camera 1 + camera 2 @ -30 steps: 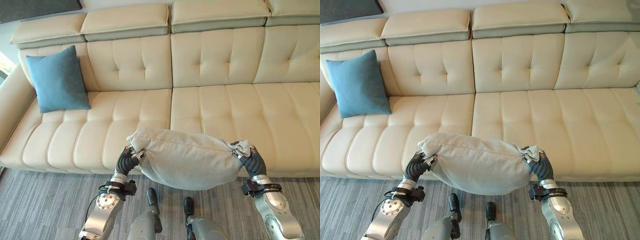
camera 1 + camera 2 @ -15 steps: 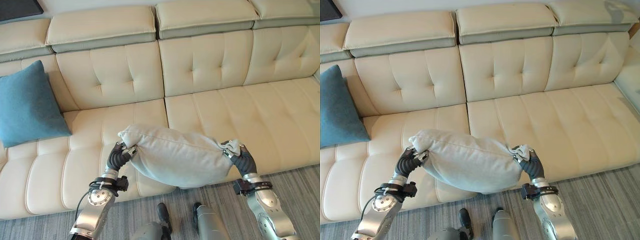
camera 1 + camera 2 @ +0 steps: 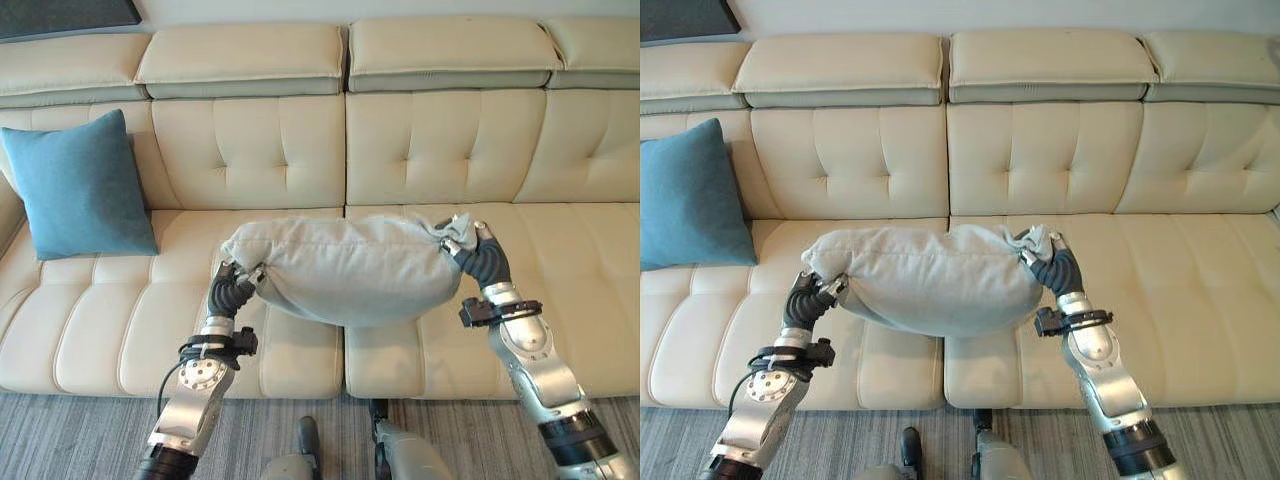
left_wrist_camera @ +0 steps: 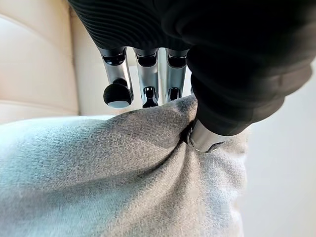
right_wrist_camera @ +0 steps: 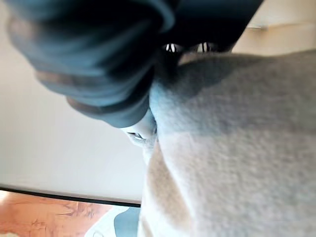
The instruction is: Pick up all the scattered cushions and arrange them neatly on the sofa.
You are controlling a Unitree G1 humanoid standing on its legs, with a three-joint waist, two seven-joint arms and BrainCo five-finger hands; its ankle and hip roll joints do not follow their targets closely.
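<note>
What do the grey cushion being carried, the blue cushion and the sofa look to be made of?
Grey cushion: soft woven fabric, matte; the left wrist view shows a fine nubby weave, and it sags between the left hand and right hand.
Blue cushion: likely similar matte cloth, no sheen.
Sofa: cream leather or leatherette, smooth with a slight sheen, tufted back and stitched seat channels.

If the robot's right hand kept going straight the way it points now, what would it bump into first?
Probably the sofa's backrest. The right hand, shut on a corner of the grey cushion, points forward and inward over the seat, with the cushion itself beside it. Depth is hard to judge.
</note>
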